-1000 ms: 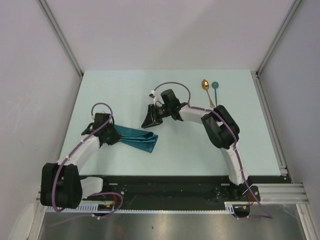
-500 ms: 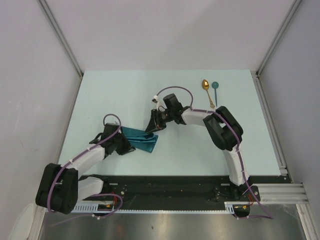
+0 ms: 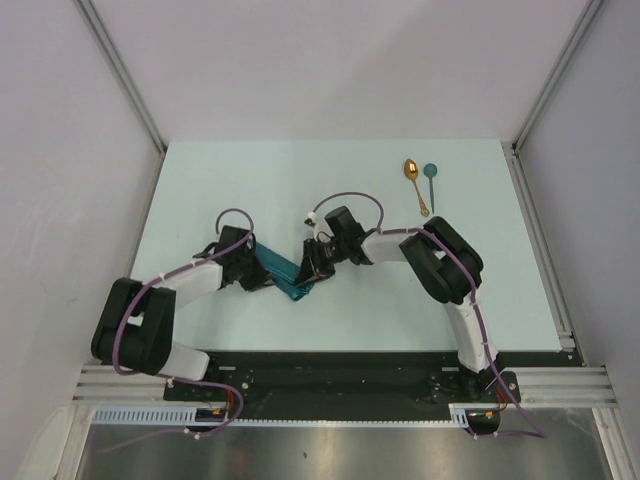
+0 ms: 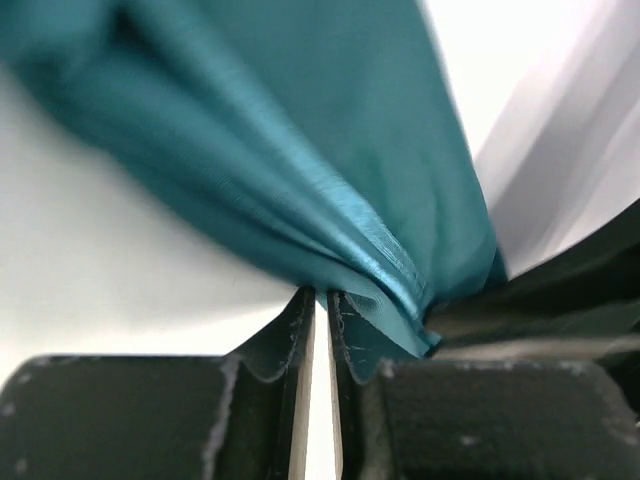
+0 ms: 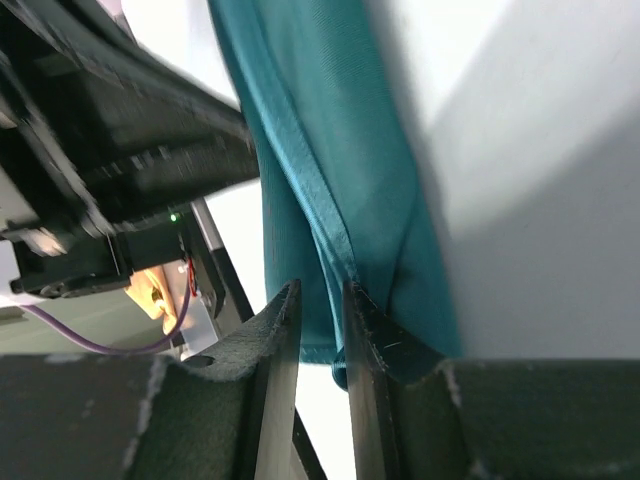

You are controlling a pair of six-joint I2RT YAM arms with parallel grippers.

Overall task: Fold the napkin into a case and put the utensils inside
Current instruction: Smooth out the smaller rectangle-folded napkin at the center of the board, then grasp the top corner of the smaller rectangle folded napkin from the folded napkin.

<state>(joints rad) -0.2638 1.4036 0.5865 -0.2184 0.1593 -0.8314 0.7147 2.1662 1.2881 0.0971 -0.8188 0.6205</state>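
Near end of the bunched napkin [image 3: 284, 277] is beside nearly shut L end effector [image 3: 262, 272] & R end effector [image 3: 311, 268]. Gold spoon [image 3: 417, 188] & teal spoon [image 3: 430, 188] are laid far-R on bench [image 3: 250, 190].

Bunched teal napkin [image 3: 284, 276]; gold spoon [image 3: 410, 168] beside teal spoon [image 3: 430, 171].
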